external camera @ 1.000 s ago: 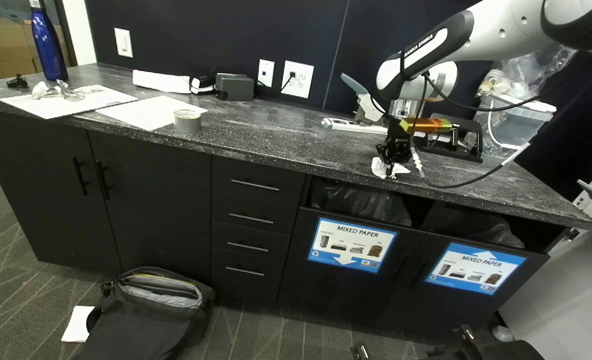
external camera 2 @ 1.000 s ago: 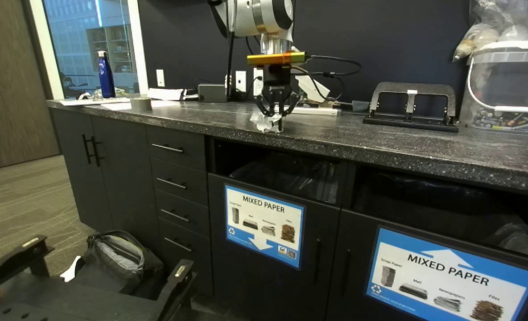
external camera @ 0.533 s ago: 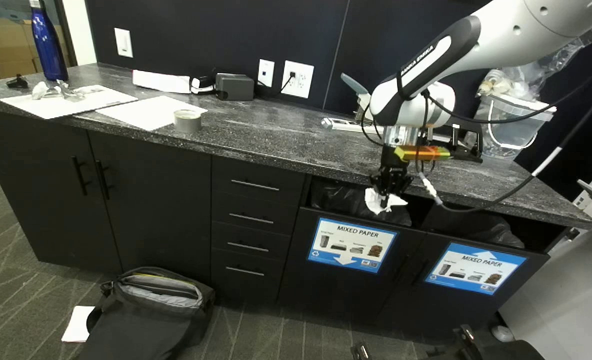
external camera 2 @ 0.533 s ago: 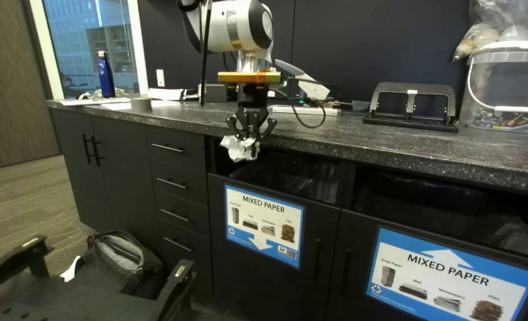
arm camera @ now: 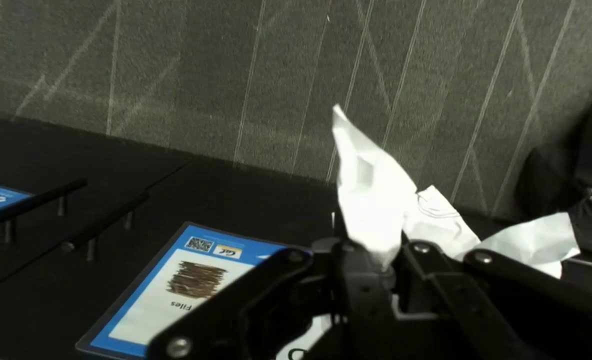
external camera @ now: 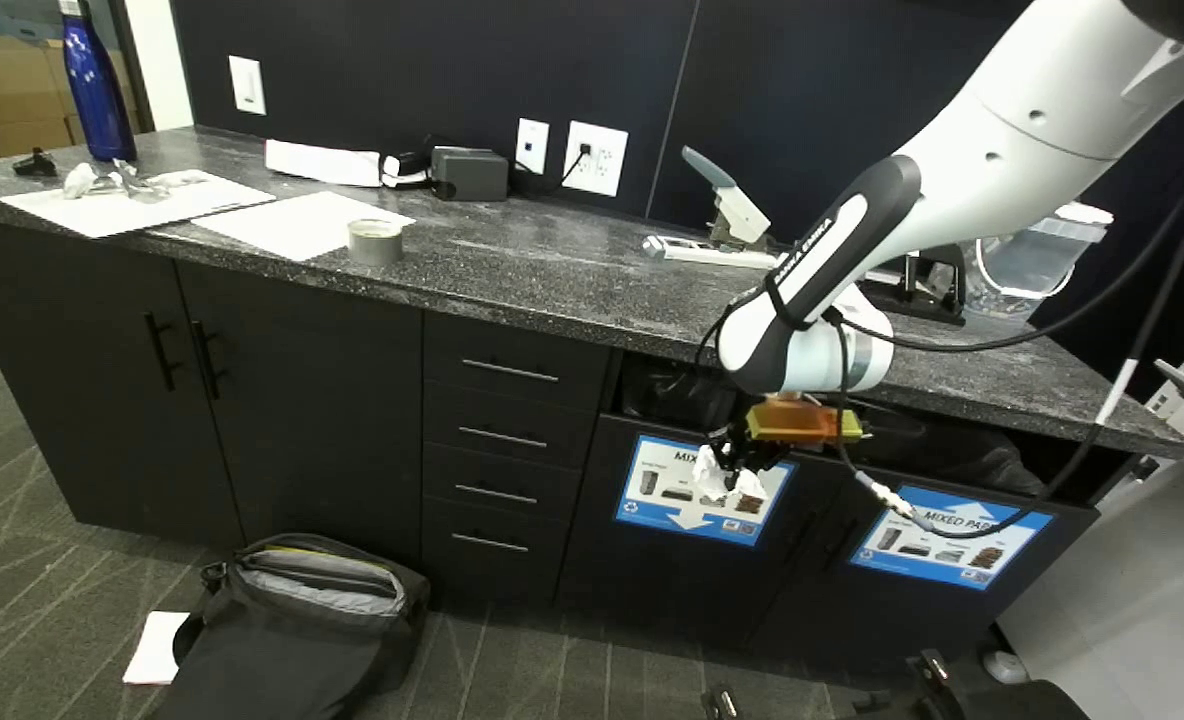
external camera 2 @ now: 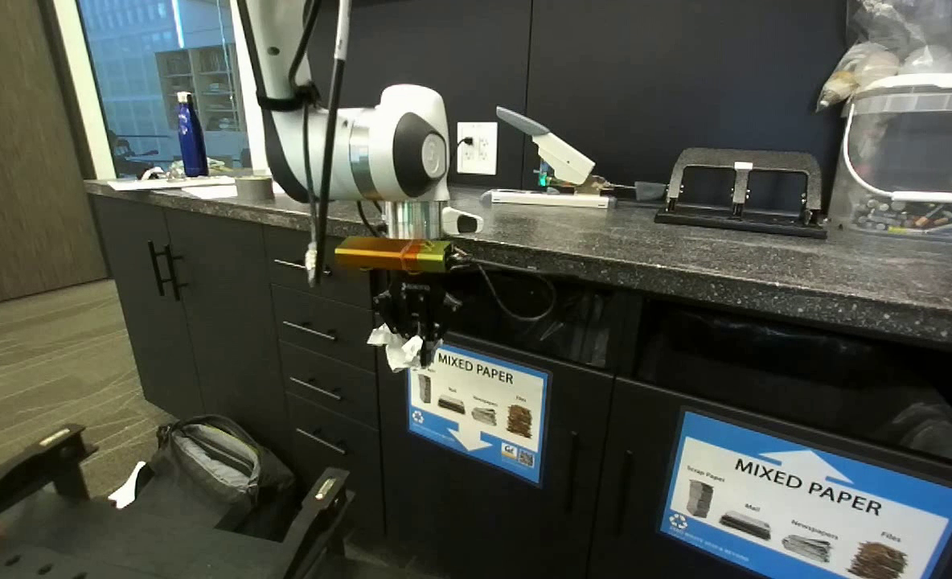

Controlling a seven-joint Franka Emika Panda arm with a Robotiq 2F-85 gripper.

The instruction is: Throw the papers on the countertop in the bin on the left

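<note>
Worktop [external camera: 552,275], left end: scraps [external camera: 79,181] on a sheet [external camera: 102,215]. Rightward, below the front edge: my claw [external camera 2: 422,351] grips crumpled paper [external camera 2: 395,349], outside the bin [external camera 2: 584,323]. I should rise past its lip, reach well inside, then release.

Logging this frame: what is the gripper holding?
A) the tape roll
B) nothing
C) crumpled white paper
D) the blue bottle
C: in the wrist view the gripper is shut on crumpled white paper that juts out beyond it, while the blue bottle and tape roll are on the countertop.
</note>
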